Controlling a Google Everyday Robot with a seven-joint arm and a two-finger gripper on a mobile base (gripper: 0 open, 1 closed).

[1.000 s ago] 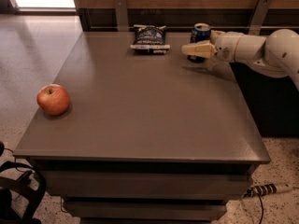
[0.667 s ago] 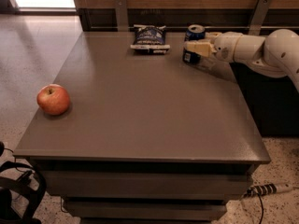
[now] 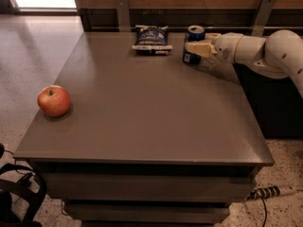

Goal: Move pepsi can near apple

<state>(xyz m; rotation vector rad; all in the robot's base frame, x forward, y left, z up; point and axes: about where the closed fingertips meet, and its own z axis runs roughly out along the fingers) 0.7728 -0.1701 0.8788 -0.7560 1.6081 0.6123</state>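
Cream pincer point(image 3: 198, 44) around cylindrical pepsi can point(image 3: 194, 32)

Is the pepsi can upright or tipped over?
Upright: the pepsi can stands on its base, silver top up, with the gripper at its side.

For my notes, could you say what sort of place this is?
Probably an office break area: speckled floor, grey counter, snack bag, apple; gripper holds the pepsi can at the back.

Cream hand point(image 3: 193, 42) at dark-blue can point(image 3: 191, 58); red-yellow apple point(image 3: 54, 100)
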